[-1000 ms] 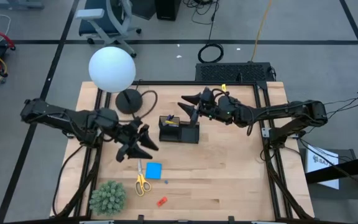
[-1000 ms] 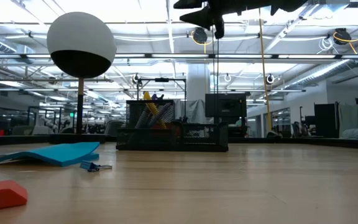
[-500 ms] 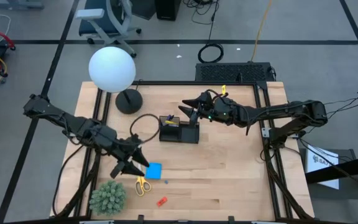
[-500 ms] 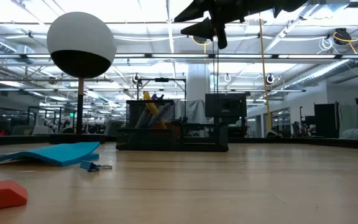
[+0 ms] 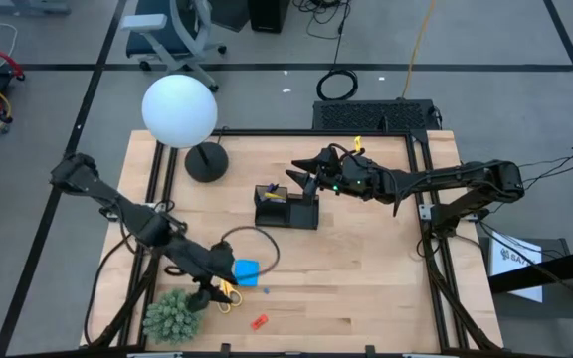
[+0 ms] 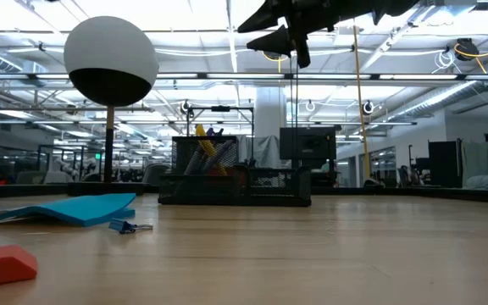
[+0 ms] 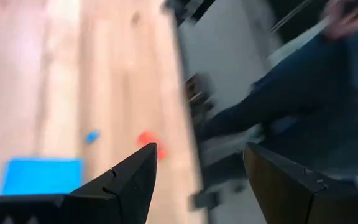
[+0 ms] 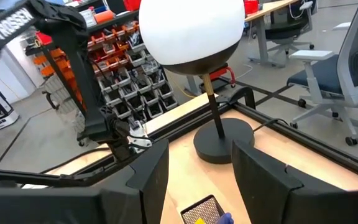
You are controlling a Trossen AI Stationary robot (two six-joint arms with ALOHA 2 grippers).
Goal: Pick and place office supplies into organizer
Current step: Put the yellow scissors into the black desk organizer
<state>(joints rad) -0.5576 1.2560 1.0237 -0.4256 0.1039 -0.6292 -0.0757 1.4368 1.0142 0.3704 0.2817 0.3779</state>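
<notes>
Left gripper (image 5: 217, 289) open, over scissors (image 5: 227, 294)

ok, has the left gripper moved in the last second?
Yes. In the high view the left gripper has swung away from the organizer toward the table's near edge, and now sits over the scissors beside the green plant.

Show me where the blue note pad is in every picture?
High view: the note pad lies near the front left of the table, beside the left gripper.
Low view: it lies flat at the left, in front of the lamp.
Left wrist view: it shows at the lower left.
Right wrist view: not in it.
Shared landmark: the red piece close to the pad.
</notes>
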